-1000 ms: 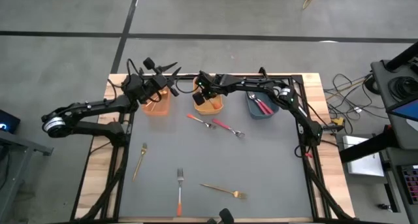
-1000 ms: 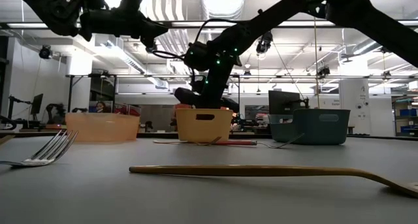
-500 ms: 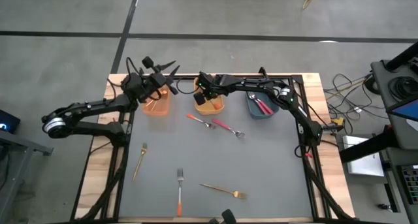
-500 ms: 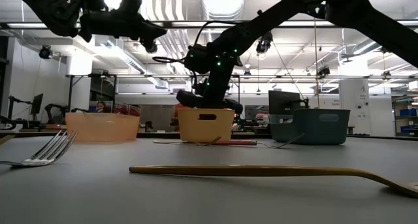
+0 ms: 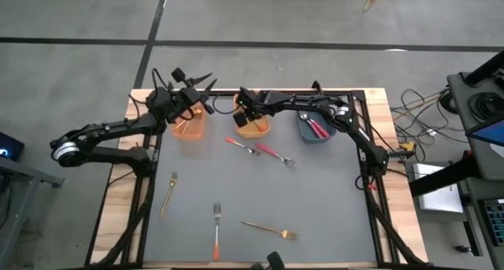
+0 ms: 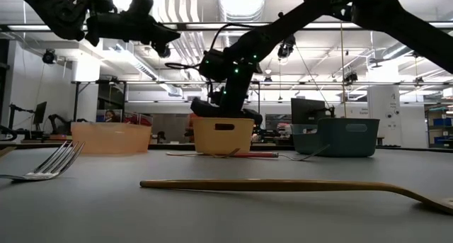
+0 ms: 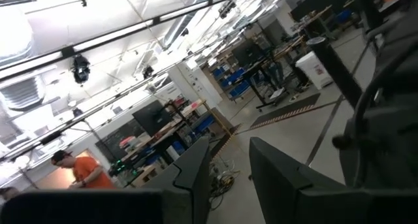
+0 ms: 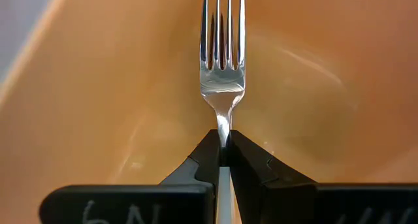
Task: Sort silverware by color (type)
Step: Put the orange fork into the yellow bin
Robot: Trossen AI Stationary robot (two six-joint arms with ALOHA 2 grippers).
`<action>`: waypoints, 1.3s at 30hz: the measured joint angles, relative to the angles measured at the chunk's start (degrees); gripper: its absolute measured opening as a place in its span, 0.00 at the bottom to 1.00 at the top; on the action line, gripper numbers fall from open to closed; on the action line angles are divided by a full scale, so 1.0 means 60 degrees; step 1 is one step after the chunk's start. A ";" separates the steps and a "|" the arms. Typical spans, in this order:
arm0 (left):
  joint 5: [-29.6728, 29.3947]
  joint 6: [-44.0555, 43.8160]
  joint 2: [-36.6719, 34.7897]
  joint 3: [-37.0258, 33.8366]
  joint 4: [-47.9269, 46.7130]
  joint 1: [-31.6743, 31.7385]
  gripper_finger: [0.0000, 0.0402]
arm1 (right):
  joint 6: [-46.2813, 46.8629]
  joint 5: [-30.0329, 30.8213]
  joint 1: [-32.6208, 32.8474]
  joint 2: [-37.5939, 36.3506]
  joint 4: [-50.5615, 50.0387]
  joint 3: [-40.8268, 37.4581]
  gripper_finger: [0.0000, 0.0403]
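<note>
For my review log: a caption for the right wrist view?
Right gripper shut on a silver-tined fork, over the orange bin.

no legible text (only smudged marks)

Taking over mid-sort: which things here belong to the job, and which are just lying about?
Job:
fork pinched by the right gripper over the middle bin
loose forks on the mat
left bin, right bin

Lying about:
cables beside the table
</note>
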 joint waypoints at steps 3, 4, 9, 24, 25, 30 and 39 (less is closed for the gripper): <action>0.0344 -0.0150 0.0000 0.0000 0.0000 0.0074 0.23 | -0.0006 0.0004 0.0000 0.0147 0.0046 0.0000 0.04; 0.0361 -0.0201 0.0000 0.0000 0.0000 0.0094 0.23 | -0.0007 0.0007 0.0000 0.0160 0.0049 0.0000 0.04; 0.0358 -0.0213 0.0000 0.0000 0.0000 0.0161 0.23 | -0.0011 0.0014 0.0000 0.0171 0.0043 0.0000 0.04; 0.0361 -0.0211 0.0000 0.0000 0.0000 0.0175 0.23 | 0.0004 0.0018 0.0000 0.0185 0.0059 0.0000 0.06; 0.0361 -0.0211 0.0000 0.0000 0.0000 0.0175 0.23 | 0.0004 0.0015 0.0000 0.0189 0.0066 0.0000 0.06; 0.0361 -0.0209 0.0000 0.0000 0.0004 0.0175 0.23 | 0.0004 0.0016 0.0000 0.0192 0.0121 0.0000 0.06; 0.0361 -0.0209 0.0000 0.0000 0.0004 0.0175 0.23 | 0.0054 -0.0069 -0.0004 0.0192 0.0171 0.0000 0.08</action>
